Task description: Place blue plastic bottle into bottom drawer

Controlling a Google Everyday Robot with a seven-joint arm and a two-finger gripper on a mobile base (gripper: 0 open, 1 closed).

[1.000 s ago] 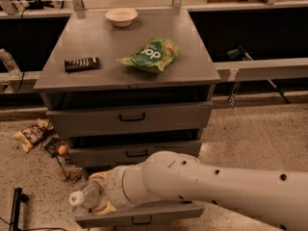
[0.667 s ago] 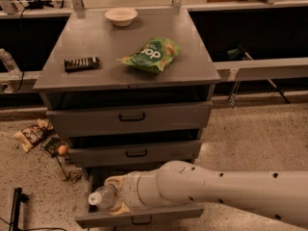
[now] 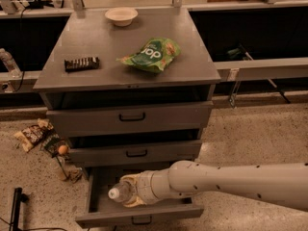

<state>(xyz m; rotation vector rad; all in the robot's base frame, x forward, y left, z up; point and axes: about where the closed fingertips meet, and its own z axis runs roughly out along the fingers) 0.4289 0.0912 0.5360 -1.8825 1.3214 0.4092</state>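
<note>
Blue plastic bottle lies on its side, white cap pointing left, inside the outline of the pulled-out bottom drawer. Whether it hangs just above the drawer floor or already touches it cannot be told from this view. The pincer is closed around the bottle's body and hides most of it. It sits over the left half of the drawer at the end of the pale arm, which reaches in from the right.

By my reading the carry is done and the drawer is open wide enough. What remains is to let the bottle go onto the drawer floor and draw the arm back out.

The two shallower drawers above, the middle drawer and the top drawer, are nearly shut. On the table rest a green snack bag, a white bowl and a dark ridged bar, none of them part of this job.
</note>
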